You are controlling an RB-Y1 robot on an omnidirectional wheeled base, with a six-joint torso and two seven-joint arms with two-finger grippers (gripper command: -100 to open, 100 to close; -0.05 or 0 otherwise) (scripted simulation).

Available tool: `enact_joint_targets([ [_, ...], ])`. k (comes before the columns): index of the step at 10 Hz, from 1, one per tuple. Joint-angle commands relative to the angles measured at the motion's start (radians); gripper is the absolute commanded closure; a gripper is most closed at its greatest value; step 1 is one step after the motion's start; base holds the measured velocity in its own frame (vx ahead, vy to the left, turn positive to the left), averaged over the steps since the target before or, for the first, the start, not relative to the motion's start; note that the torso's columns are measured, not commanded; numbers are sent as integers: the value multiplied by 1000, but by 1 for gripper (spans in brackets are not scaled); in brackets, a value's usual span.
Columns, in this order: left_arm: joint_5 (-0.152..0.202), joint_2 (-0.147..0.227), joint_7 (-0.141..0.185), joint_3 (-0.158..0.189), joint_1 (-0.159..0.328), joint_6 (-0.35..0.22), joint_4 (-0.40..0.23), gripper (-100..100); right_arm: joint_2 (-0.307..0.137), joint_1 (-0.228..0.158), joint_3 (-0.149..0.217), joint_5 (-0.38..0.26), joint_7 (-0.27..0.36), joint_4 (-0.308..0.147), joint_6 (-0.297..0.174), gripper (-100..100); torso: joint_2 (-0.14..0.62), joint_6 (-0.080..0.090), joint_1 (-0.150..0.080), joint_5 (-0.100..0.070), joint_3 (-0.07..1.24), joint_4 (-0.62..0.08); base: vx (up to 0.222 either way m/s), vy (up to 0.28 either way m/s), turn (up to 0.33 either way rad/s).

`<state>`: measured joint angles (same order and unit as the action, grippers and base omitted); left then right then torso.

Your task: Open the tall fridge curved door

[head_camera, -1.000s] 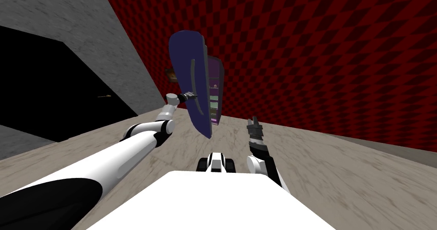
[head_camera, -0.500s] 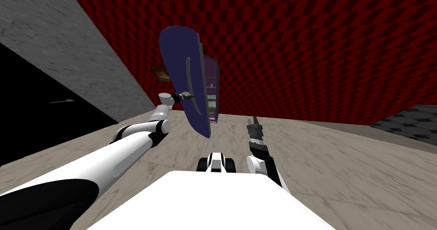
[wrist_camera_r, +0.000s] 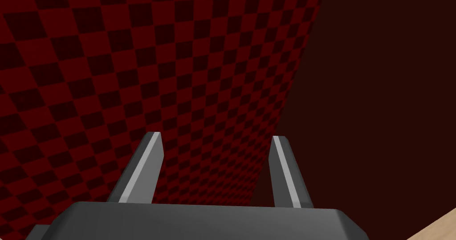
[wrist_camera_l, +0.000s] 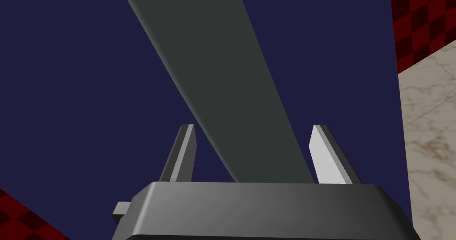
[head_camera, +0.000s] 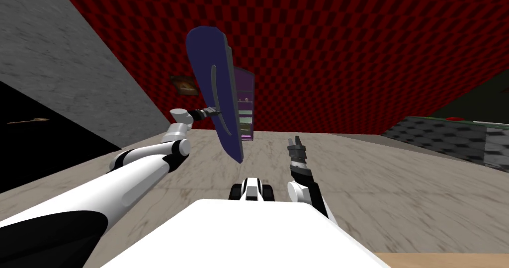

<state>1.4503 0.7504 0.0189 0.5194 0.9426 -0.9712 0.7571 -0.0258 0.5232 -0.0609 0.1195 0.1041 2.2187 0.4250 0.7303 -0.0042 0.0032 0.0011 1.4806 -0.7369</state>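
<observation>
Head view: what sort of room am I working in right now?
Most likely a kitchen. A tall fridge stands by the red checked wall with its dark blue curved door standing open, stocked shelves show inside, and what looks like a counter runs along the right.

Pale marbled floor [head_camera: 397, 190] bears the tall fridge [head_camera: 247, 106].

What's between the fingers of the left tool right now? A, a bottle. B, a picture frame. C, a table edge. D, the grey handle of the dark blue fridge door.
D: the left wrist view shows the grey handle on the dark blue door running between the left tool's spread fingers.
</observation>
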Motion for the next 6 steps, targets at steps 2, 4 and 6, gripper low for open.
enact_joint_targets([
  [2, 80, 87, -96, 71, -10, -100, -81, 100, 0, 0, 0, 0, 0, 0, 0, 0, 0, 4, 1, -2, 1, -1, -263, 270, -327],
  [4, 81, 86, -113, 70, 2, -103, -106, 100, 0, 0, 0, 0, 0, 0, 0, 0, 7, 1, -4, -1, -5, -1, -157, 147, -51],
  [6, 116, 93, -114, 66, -3, -172, -105, 100, 0, 1, 0, 0, 0, 0, 0, 0, 3, 6, -6, -4, -2, -1, -96, 232, 2],
])
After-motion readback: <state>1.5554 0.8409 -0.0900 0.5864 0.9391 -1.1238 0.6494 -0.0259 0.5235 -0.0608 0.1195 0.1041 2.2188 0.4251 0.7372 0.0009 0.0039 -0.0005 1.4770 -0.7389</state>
